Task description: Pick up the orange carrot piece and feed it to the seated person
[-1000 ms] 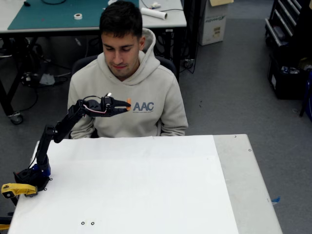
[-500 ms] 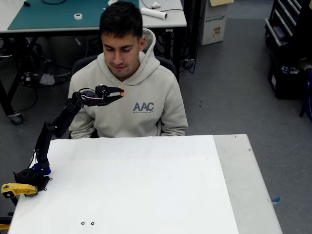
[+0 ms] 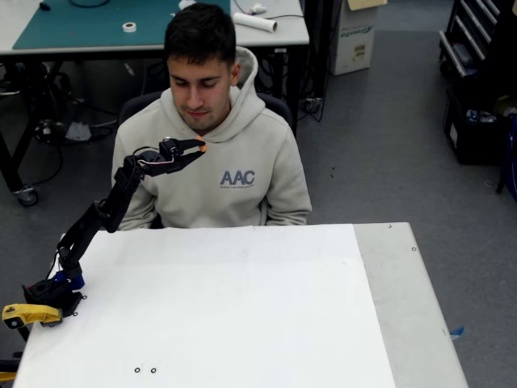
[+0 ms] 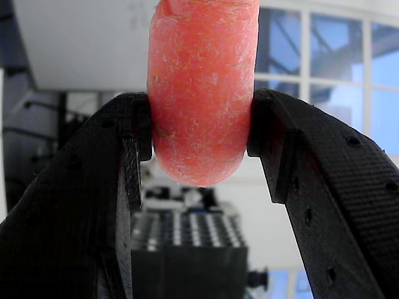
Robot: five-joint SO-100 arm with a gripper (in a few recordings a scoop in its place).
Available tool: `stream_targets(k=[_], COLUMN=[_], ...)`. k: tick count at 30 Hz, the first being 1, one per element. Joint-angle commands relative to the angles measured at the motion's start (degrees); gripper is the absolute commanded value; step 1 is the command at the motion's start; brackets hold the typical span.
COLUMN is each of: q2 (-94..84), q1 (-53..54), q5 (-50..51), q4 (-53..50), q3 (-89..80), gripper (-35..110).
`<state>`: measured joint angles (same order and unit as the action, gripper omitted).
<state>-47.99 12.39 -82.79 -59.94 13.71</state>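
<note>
The black two-finger gripper clamps the stubby bright-orange carrot piece, held aloft beyond the white desk's far edge, just below the chin of the seated person in a beige hoodie.

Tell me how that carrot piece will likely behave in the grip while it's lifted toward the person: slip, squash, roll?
The carrot piece looks firm: the end effector pinches its sides without visibly denting it. Its rough surface probably resists slipping. Being round and held near its lower end, it might pivot if bumped.
</note>
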Motion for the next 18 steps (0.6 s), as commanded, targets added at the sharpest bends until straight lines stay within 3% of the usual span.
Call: stream_targets(k=[1,8,18], q2=[-5.36,-7.12,-7.21], q1=[0.18,0.44,0.09], q5=[-0.18,7.03,4.57], q4=[0.70,0.70,0.79], q3=[5.71,5.54,5.71], gripper=[-3,-3,-3])
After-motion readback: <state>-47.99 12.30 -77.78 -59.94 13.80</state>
